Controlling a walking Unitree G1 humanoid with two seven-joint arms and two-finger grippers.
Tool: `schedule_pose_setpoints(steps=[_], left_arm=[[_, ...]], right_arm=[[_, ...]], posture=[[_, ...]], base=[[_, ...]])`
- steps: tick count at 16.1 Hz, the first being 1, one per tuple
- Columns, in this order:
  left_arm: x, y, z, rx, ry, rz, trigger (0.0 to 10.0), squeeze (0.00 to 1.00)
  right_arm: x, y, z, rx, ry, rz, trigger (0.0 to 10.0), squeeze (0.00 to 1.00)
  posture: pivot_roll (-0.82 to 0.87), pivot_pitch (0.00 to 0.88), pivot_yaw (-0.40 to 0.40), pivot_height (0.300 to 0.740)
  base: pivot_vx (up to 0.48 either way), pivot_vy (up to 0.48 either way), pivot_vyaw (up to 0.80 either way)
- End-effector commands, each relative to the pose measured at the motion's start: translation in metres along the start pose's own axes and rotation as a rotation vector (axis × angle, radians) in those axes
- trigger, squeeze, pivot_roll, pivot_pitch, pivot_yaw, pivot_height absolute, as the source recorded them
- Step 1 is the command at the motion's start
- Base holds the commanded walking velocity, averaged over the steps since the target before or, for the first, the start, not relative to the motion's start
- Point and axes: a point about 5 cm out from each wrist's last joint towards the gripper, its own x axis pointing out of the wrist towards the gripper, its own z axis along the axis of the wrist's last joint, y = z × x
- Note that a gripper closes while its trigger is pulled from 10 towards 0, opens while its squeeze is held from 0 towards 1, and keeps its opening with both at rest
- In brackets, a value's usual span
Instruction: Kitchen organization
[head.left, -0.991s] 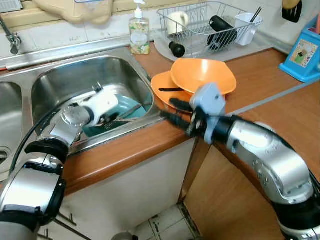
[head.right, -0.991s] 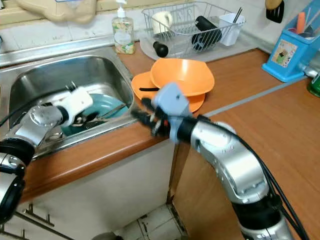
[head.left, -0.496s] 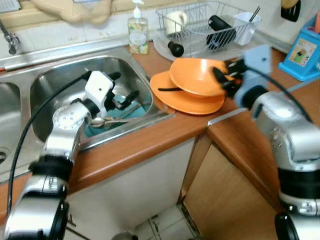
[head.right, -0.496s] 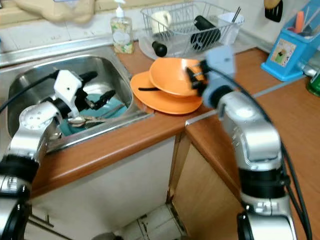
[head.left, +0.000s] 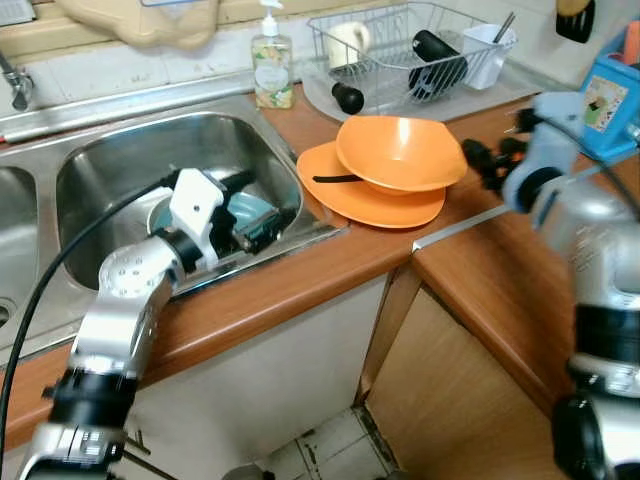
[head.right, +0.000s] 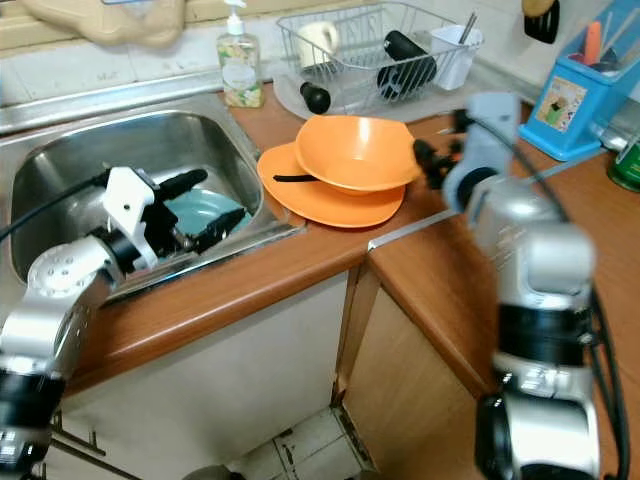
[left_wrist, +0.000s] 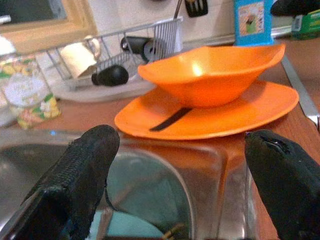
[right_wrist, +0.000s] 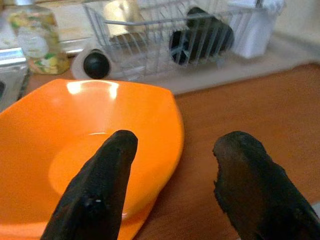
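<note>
An orange bowl (head.left: 400, 152) rests on an orange plate (head.left: 372, 198) on the wooden counter, right of the sink. A black utensil (head.left: 335, 180) lies on the plate. My right gripper (head.left: 487, 160) is open just right of the bowl's rim; in the right wrist view its fingers (right_wrist: 97, 187) frame the bowl (right_wrist: 95, 150) edge. My left gripper (head.left: 255, 207) is open above the steel sink (head.left: 120, 150), over a teal plate (head.left: 250, 208), near the sink's right wall. The left wrist view looks over the sink rim at the bowl (left_wrist: 210, 70) and plate (left_wrist: 210, 117).
A wire dish rack (head.left: 410, 50) with a cup and black items stands behind the bowl. A soap bottle (head.left: 266, 70) sits at the sink's back corner, a black knob-like item (head.left: 346, 97) beside it. A blue box (head.left: 612, 95) stands at far right. A tap (head.left: 20, 80) is at left.
My right gripper has drawn back from over the bowl's right rim to just beside it. My left gripper has risen toward the sink's front right wall.
</note>
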Motion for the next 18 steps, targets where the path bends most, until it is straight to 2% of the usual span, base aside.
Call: schedule_pose_setpoints(steps=[1, 2, 4, 8, 9, 10, 13, 15, 16, 18], left_arm=[[0.0, -0.002, 0.003, 0.0, 0.003, -0.001, 10.0, 0.02], [0.0, -0.004, 0.004, -0.009, 0.006, 0.002, 10.0, 0.0], [0.0, -0.008, 0.005, -0.019, 0.021, -0.006, 10.0, 0.0], [-0.001, -0.011, 0.005, -0.028, 0.038, -0.01, 10.0, 0.0], [-0.001, -0.012, 0.006, -0.028, 0.04, -0.012, 10.0, 0.0], [-0.001, -0.012, 0.006, -0.029, 0.042, -0.013, 10.0, 0.0], [0.0, -0.014, 0.008, -0.032, 0.049, -0.017, 10.0, 0.0], [0.0, -0.014, 0.008, -0.031, 0.05, -0.019, 10.0, 0.0], [0.0, -0.013, 0.009, -0.031, 0.051, -0.019, 10.0, 0.0], [0.0, -0.013, 0.008, -0.03, 0.053, -0.018, 10.0, 0.0]], right_arm=[[0.0, -0.005, 0.004, 0.053, 0.014, 0.019, 10.0, 0.0], [0.001, -0.007, 0.005, 0.073, 0.033, 0.035, 10.0, 0.0], [0.004, -0.011, 0.003, 0.168, 0.078, 0.069, 10.0, 0.0], [0.009, -0.011, -0.004, 0.331, 0.14, 0.134, 10.0, 0.0], [0.01, -0.01, -0.006, 0.354, 0.147, 0.147, 9.1, 0.0], [0.012, -0.009, -0.009, 0.379, 0.156, 0.159, 3.6, 0.0], [0.019, 0.0, -0.018, 0.458, 0.193, 0.208, 1.2, 0.0], [0.022, 0.004, -0.021, 0.475, 0.2, 0.222, 0.7, 0.0], [0.024, 0.007, -0.021, 0.502, 0.194, 0.242, 0.0, 0.0], [0.026, 0.01, -0.021, 0.519, 0.194, 0.256, 0.0, 0.0]], posture=[[-0.11, 0.0, -0.001, 0.74], [-0.11, 0.0, -0.002, 0.74], [-0.12, 0.0, -0.003, 0.74], [-0.12, 0.0, -0.004, 0.74], [-0.11, 0.0, -0.004, 0.74], [-0.11, 0.0, -0.004, 0.74], [-0.11, 0.0, -0.001, 0.74], [-0.1, 0.0, 0.0, 0.74], [-0.1, 0.0, -0.001, 0.74], [-0.1, 0.0, 0.0, 0.74]], base=[[0.0, 0.0, 0.0], [0.0, 0.0, 0.0], [0.0, 0.0, 0.0], [0.0, 0.0, 0.0], [0.0, 0.0, 0.0], [0.0, 0.0, 0.0], [0.0, 0.0, 0.0], [0.0, 0.0, 0.0], [0.0, 0.0, 0.0], [0.0, 0.0, 0.0]])
